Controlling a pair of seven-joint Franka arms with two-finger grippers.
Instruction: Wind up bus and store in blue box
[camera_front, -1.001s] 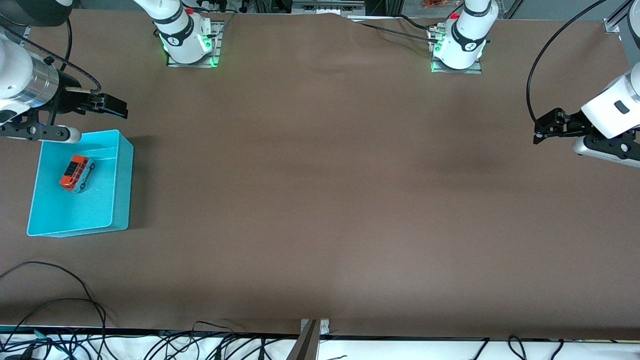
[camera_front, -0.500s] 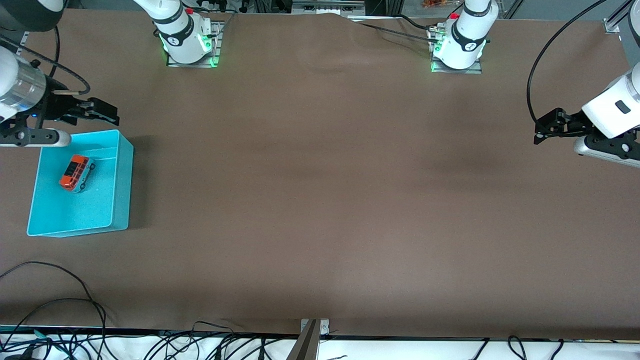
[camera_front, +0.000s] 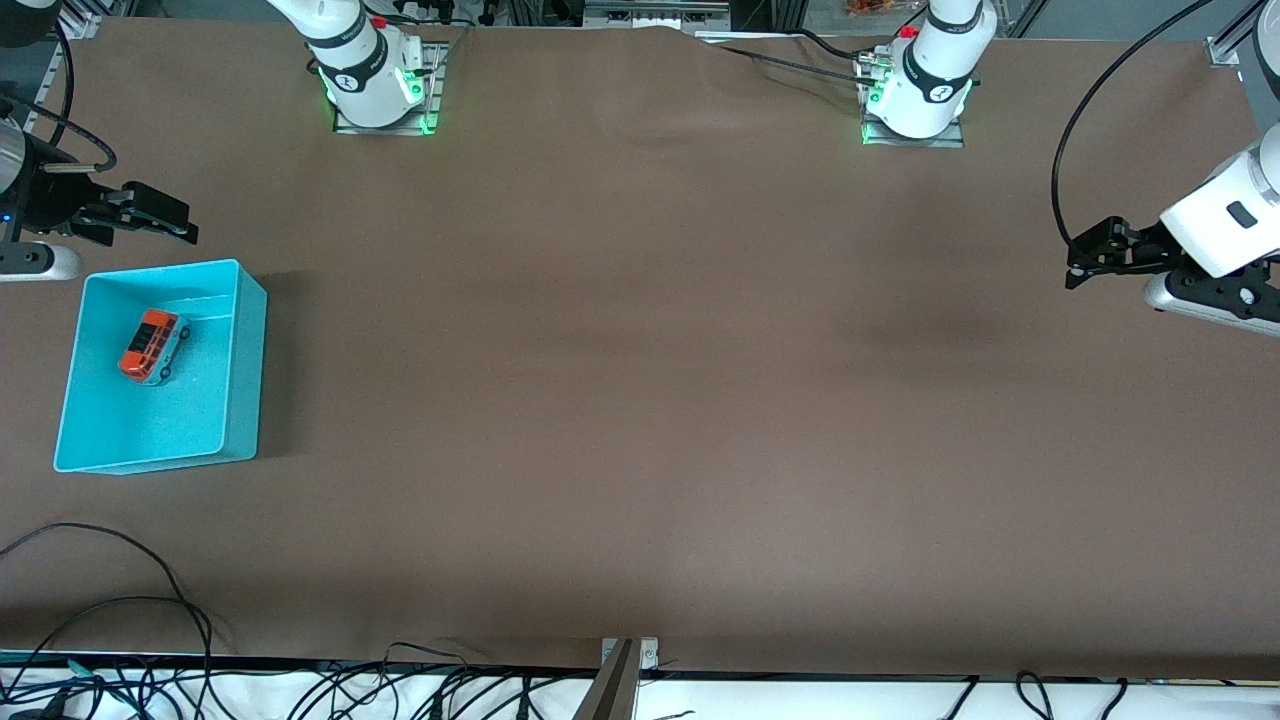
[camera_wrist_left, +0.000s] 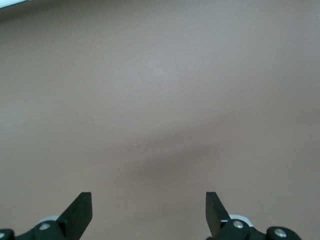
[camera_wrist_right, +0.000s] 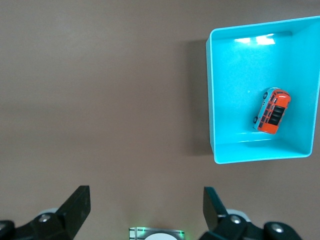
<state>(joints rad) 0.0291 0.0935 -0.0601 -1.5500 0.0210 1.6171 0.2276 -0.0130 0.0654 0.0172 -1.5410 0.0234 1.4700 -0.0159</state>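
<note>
The bus (camera_front: 152, 346) is a small orange-red toy van lying inside the blue box (camera_front: 248, 370) at the right arm's end of the table. In the right wrist view the bus (camera_wrist_right: 271, 111) rests on the floor of the blue box (camera_wrist_right: 212, 100), untouched. My right gripper (camera_front: 165, 215) hangs open and empty over bare table just outside the box's rim on the robot-base side; its own camera shows the same gripper (camera_wrist_right: 146, 195) with nothing in it. My left gripper (camera_front: 1085, 258) waits open over the left arm's end of the table, with only tabletop between its jaws (camera_wrist_left: 148, 200).
The two arm bases (camera_front: 372, 75) (camera_front: 920, 85) stand along the table's edge farthest from the front camera. Loose black cables (camera_front: 120, 620) and a metal bracket (camera_front: 620, 680) lie along the edge nearest that camera. Brown tabletop (camera_front: 640, 380) spreads between the box and the left gripper.
My right gripper has drawn back from over the box's rim toward the table's end and the base side, still open. The bus, box and left arm have not moved.
</note>
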